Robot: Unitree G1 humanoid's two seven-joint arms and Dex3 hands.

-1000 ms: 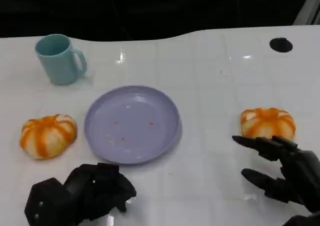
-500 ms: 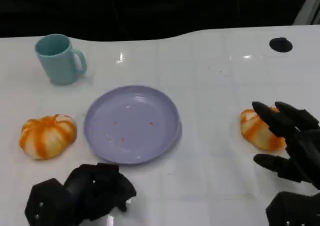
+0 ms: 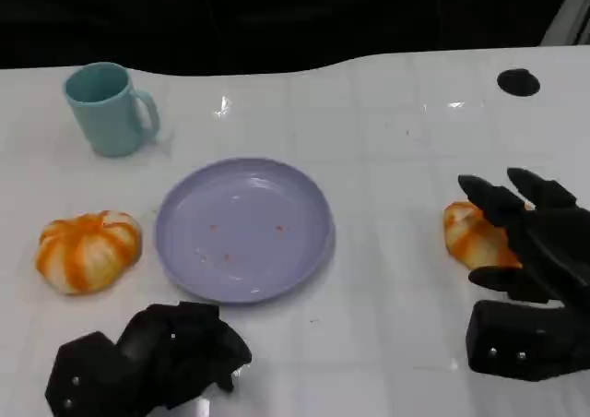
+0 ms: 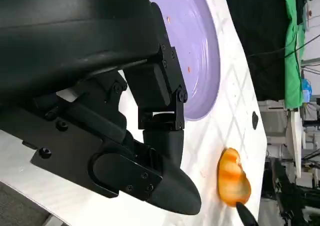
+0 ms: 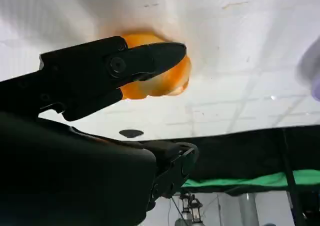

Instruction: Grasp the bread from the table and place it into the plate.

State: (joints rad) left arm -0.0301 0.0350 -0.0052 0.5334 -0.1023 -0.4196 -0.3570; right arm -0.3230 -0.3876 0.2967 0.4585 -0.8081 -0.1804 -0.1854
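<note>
A lilac plate (image 3: 242,228) lies at the middle of the white table, with only a few crumbs on it. One orange-and-white bread (image 3: 88,251) sits to its left. A second bread (image 3: 468,236) sits to its right, half covered by my right hand (image 3: 530,251), whose fingers are spread over its top with the thumb at its near side. In the right wrist view a finger (image 5: 135,61) lies across that bread (image 5: 167,81). My left hand (image 3: 147,357) rests curled in at the table's near edge, holding nothing. The left wrist view shows the plate (image 4: 200,46) and the far bread (image 4: 232,178).
A teal mug (image 3: 109,108) stands at the back left of the table. A black round spot (image 3: 518,82) marks the back right. The table's far edge meets a dark background.
My right hand has moved forward and over the right bread, which now shows less. The left hand, plate, mug and left bread have stayed put.
</note>
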